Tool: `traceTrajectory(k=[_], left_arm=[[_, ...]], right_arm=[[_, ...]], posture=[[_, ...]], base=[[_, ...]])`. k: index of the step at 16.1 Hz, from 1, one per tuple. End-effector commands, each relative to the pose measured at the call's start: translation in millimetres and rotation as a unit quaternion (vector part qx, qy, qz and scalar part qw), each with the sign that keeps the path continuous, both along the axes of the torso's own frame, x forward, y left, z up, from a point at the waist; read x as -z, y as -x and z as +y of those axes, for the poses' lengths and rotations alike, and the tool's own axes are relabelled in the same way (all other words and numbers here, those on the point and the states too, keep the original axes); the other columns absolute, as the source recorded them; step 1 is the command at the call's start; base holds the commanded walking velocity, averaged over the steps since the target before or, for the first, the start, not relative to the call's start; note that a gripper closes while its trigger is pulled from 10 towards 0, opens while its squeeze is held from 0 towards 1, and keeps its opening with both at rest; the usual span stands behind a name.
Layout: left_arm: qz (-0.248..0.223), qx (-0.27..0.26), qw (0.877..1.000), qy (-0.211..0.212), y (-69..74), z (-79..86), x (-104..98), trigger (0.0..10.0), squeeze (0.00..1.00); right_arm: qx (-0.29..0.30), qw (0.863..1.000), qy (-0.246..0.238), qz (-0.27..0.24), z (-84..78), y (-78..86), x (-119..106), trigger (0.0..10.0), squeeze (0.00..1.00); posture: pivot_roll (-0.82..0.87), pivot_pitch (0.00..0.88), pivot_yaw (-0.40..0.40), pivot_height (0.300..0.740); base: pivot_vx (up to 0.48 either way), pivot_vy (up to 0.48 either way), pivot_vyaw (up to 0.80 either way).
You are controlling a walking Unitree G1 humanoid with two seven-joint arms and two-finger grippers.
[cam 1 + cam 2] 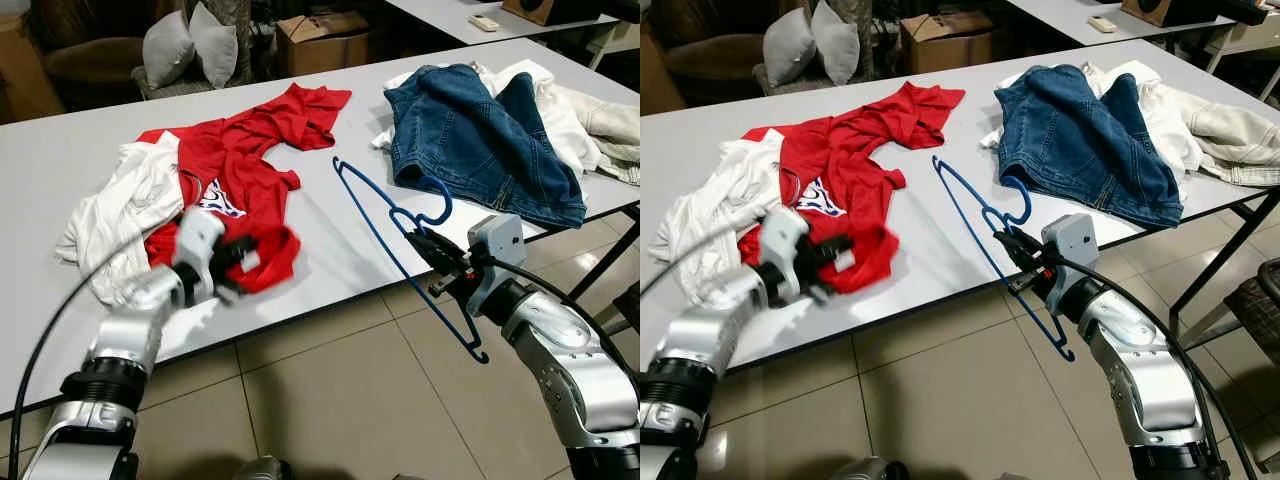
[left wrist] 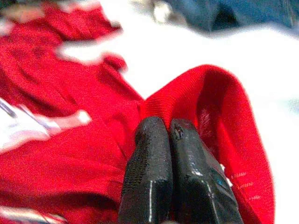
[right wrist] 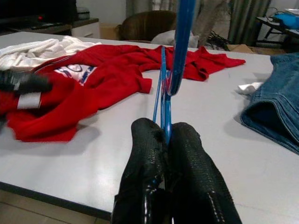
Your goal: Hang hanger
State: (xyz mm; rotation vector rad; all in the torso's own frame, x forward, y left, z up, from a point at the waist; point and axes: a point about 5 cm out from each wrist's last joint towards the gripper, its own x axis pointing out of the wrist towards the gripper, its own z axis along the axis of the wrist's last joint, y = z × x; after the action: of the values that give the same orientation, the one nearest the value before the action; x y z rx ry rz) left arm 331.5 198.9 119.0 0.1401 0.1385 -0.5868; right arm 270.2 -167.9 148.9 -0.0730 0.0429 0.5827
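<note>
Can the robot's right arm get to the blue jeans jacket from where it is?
Probably yes. The denim jacket lies just beyond the right gripper with bare table between, but that gripper is shut on the blue hanger, so it couldn't grab it.

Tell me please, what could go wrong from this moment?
The right gripper pinches only the thin wire of the blue hanger, which overhangs the table edge, so it may twist or slip. The left gripper holds just a fold of the red shirt; lifting could drag the white garment lying against it.
</note>
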Motion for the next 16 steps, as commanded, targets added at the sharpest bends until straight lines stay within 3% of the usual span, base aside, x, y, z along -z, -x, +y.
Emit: traceTrajectory(k=[1,2,4,9,14,15,16], left_arm=[[-0.039,-0.009,0.999,0.018,-7.3,-0.1,-22.3,0.0,0.00],[-0.048,-0.013,0.998,0.024,-8.7,0.3,-27.4,0.0,0.00],[-0.091,-0.046,0.993,0.057,-22.0,3.7,-66.0,0.0,0.00],[-0.092,-0.030,0.995,0.032,-27.7,-7.3,-88.9,0.0,0.00],[-0.085,-0.002,0.996,0.001,-19.5,-13.6,-96.9,0.0,0.00],[-0.082,0.006,0.997,-0.004,-17.1,-15.2,-98.2,0.0,0.00],[-0.066,0.026,0.997,-0.020,-11.4,-19.3,-97.0,0.0,0.00]], right_arm=[[-0.009,1.000,-0.006,-0.012,-0.9,0.3,-4.1,10.0,0.00],[-0.016,1.000,-0.008,-0.013,0.0,1.0,-4.7,10.0,0.00],[-0.142,0.989,-0.027,0.003,16.0,20.5,-10.6,10.0,0.00],[-0.227,0.971,-0.043,0.052,31.3,37.7,-7.1,10.0,0.00],[-0.152,0.977,-0.031,0.148,23.9,25.1,15.5,10.0,0.00],[-0.146,0.976,-0.043,0.155,23.8,22.8,16.8,10.0,0.00],[-0.137,0.976,-0.085,0.144,25.7,13.7,13.3,10.0,0.00]], posture=[[-0.10,0.032,0.038,0.740],[-0.10,0.032,0.038,0.740],[-0.09,0.035,0.041,0.740],[-0.09,0.037,0.060,0.740],[-0.09,0.036,0.071,0.740],[-0.09,0.035,0.078,0.740],[-0.09,0.035,0.079,0.740]], base=[[0.000,0.000,0.00],[0.000,0.000,0.00],[0.000,0.000,0.00],[0.000,0.000,0.00],[0.000,0.000,0.00],[0.000,0.000,0.00],[0.000,0.000,0.00]])
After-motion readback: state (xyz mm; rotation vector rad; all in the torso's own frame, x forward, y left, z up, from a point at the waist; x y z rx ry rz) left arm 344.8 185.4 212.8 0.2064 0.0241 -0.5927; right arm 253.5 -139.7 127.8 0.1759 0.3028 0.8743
